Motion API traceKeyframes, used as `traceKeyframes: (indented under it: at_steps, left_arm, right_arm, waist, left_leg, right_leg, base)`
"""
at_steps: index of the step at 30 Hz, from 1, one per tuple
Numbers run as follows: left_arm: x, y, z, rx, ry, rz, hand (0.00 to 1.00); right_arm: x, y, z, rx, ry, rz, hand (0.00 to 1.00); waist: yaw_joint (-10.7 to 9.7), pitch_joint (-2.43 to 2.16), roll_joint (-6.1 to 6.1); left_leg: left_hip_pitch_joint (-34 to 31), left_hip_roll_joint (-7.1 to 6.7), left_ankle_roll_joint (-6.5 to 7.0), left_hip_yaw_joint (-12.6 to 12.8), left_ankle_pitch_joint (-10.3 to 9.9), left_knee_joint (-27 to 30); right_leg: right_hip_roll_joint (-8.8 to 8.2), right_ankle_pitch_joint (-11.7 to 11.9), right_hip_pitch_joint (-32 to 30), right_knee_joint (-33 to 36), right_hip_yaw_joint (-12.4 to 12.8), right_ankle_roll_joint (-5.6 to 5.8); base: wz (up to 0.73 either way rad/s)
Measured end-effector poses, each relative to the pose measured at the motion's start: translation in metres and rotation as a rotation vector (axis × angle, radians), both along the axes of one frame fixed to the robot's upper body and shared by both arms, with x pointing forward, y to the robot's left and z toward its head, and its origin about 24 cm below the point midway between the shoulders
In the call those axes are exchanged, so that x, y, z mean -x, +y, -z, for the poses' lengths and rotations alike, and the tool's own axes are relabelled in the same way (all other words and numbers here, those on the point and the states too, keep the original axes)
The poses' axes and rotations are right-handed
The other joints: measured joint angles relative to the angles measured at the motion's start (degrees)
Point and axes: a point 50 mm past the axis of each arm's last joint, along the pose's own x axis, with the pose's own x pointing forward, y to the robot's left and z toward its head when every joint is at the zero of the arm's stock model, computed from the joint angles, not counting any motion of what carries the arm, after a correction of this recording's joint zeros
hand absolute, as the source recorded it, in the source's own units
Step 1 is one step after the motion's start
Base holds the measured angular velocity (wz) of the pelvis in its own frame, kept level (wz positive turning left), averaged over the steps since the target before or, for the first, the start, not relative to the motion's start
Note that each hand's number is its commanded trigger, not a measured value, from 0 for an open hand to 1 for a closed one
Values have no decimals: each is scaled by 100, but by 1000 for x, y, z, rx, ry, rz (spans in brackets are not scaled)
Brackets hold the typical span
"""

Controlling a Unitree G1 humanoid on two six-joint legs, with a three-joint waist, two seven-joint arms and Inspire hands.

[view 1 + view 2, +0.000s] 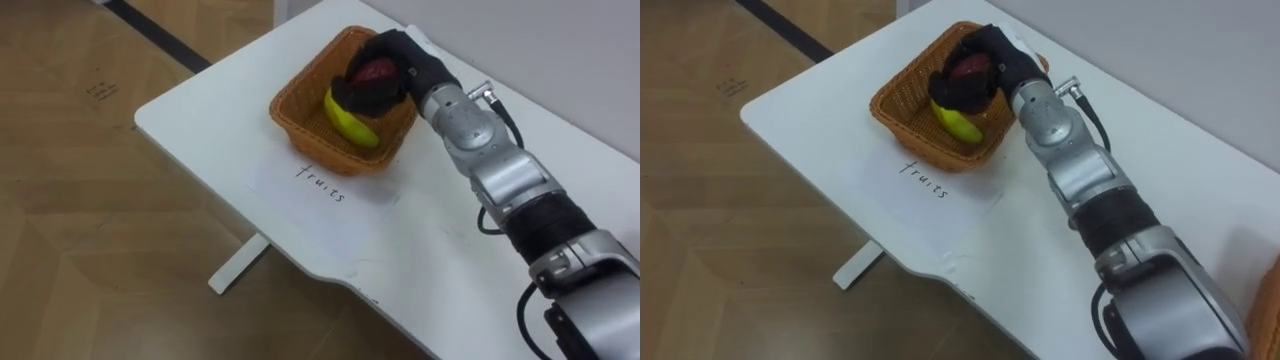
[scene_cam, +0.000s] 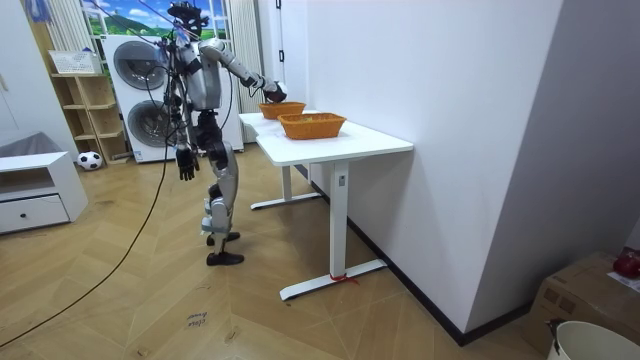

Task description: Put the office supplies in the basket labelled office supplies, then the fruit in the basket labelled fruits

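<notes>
- Two wicker baskets stand on the white worktop (image 1: 200,110). The far basket (image 1: 320,142) lies below the head camera, and the near basket (image 2: 312,126) sits well apart from it, closer to the room camera.
- One banana (image 1: 350,122) lies in the far basket, along the side nearest the paper.
- One dark red fruit (image 1: 377,72) is inside that basket's rim, just above the banana. Whether the two touch cannot be told.
- One right hand (image 1: 408,60) is clenched round the red fruit, with its fingers wrapped over the top and the thumb underneath. Its arm stretches across the worktop from the lower right.
- One sheet of paper (image 1: 320,192) with a handwritten word lies flat on the worktop, its edge against the front wall of the far basket.
- One left hand (image 2: 185,163) hangs beside the robot's thigh, well apart from the worktop. Its fingers seem loose and pointing down, though it is small in the room view.
- Two washing machines (image 2: 135,68), stacked one on the other, stand behind the robot. The robot stands upright on the wooden floor at the worktop's far end.
</notes>
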Motion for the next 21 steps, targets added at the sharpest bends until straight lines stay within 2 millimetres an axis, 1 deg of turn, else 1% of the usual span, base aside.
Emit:
traceKeyframes:
  at_steps: [1, 4, 7, 21]
  left_arm:
    - [0, 0, 0, 0, -1, 1, 0]
    - [-1, 0, 0, -2, -3, 8, 0]
    - [-1, 0, 0, -1, -3, 9, 0]
    - [-1, 0, 0, -3, 0, 8, 0]
  right_arm:
    - [0, -1, 1, -2, 4, 2, 0]
    - [0, -3, 4, -4, 19, 11, 0]
    - [0, -4, 7, -4, 31, 19, 0]
    - [0, -5, 7, -20, 38, 23, 0]
  waist:
    - [-1, 1, -12]
    - [1, -5, -44]
    - [3, -2, -58]
    - [-4, 4, -49]
  left_leg:
    - [-1, 0, 0, -5, 0, 1]
    - [15, 1, 0, -1, 0, 3]
    - [16, 0, 0, -2, 0, 4]
    - [-8, 0, -1, -8, -1, 0]
  right_leg:
    - [0, 0, 0, -1, -3, 0]
    - [0, 0, 12, -1, -2, 0]
    - [0, 0, 15, -2, -2, 0]
    - [-1, 0, -5, -2, -7, 0]
  base:
    - [0]
    - [0]
    - [0]
    - [0]
